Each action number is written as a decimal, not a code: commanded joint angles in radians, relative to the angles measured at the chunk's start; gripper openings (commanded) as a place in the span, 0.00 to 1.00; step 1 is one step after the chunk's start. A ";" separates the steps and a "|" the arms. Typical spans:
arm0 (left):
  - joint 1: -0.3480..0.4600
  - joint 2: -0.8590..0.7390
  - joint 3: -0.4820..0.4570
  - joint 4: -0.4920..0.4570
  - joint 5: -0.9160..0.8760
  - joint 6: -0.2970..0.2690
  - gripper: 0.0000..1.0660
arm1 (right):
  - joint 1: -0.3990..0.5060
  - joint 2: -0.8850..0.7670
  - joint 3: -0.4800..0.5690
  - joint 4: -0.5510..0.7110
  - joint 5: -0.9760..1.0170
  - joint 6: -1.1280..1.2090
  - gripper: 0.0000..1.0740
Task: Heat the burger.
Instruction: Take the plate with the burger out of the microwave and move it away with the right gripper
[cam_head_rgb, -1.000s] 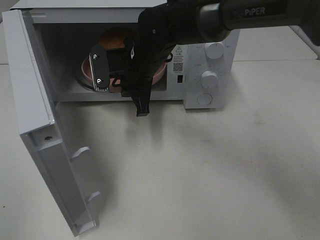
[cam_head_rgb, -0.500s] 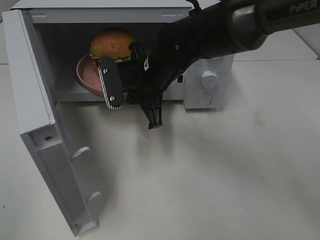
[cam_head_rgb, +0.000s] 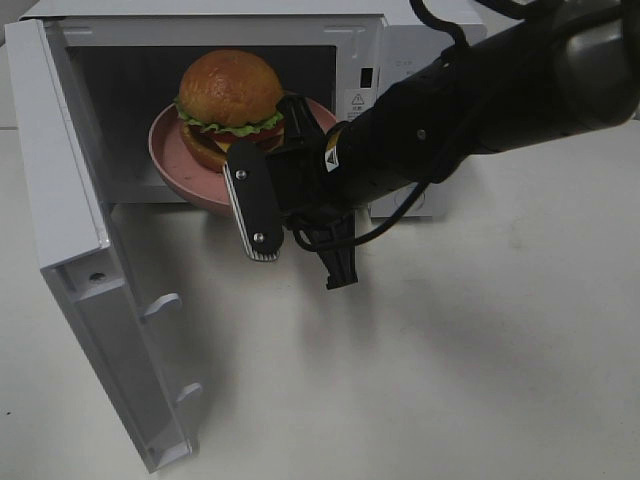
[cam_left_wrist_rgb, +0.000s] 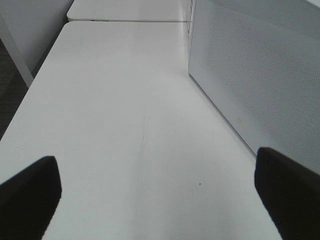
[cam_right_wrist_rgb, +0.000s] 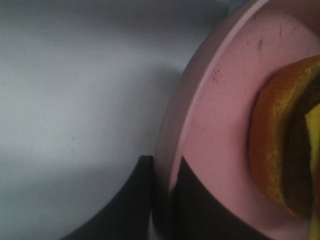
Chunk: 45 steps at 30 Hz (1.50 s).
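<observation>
my right gripper (cam_right_wrist_rgb: 162, 200) is pinching the plate (cam_head_rgb: 165, 150) rim; burger (cam_head_rgb: 229, 105) rides loose, top-heavy, so I'd never squeeze the bun; left gripper (cam_left_wrist_rgb: 160, 190) gapes wide

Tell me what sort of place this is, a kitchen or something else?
Probably a lab test bench, not a kitchen: a white microwave stands on a bare white table, and a black robot arm handles the burger on its pink plate.

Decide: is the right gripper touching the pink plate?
Touching: the right wrist view shows the right gripper with its fingers clamped on the pink plate rim.
</observation>
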 joint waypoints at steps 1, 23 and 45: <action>-0.006 -0.021 0.004 -0.003 -0.007 0.000 0.94 | -0.017 -0.064 0.049 0.007 -0.057 0.026 0.00; -0.006 -0.021 0.004 -0.003 -0.007 0.000 0.94 | -0.017 -0.350 0.359 0.007 -0.070 0.027 0.00; -0.006 -0.021 0.004 -0.003 -0.007 0.000 0.94 | -0.017 -0.670 0.540 -0.015 0.098 0.028 0.00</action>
